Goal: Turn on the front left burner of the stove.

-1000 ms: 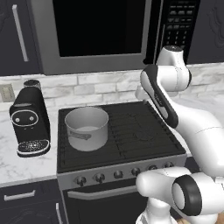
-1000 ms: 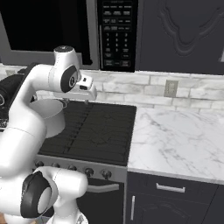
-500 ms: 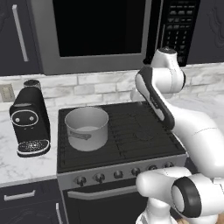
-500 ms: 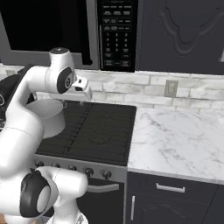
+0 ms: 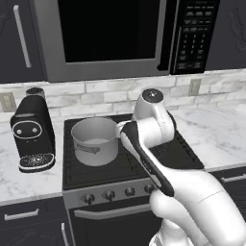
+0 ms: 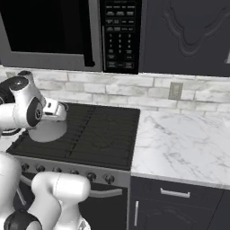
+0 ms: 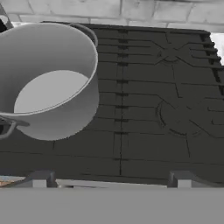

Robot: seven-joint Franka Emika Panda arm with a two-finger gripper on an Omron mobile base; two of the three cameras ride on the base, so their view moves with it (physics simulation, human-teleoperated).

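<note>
Two-finger gripper (image 6: 63, 111), finger state indeterminate, poised above wide black gas stove (image 5: 166, 156); small dark round knobs (image 5: 109, 195) lying below, toward front strip.

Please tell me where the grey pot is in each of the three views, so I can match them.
Left base view: pot sits left of centre, on the stove's left side.
Right base view: at the left edge, partly behind the arm.
Hand view: upper left.
Shared landmark: the black grates.

Grey pot (image 5: 94, 141) on stove (image 5: 96, 174) left grates; coffee machine (image 5: 32, 133) left; arm over stove.
</note>
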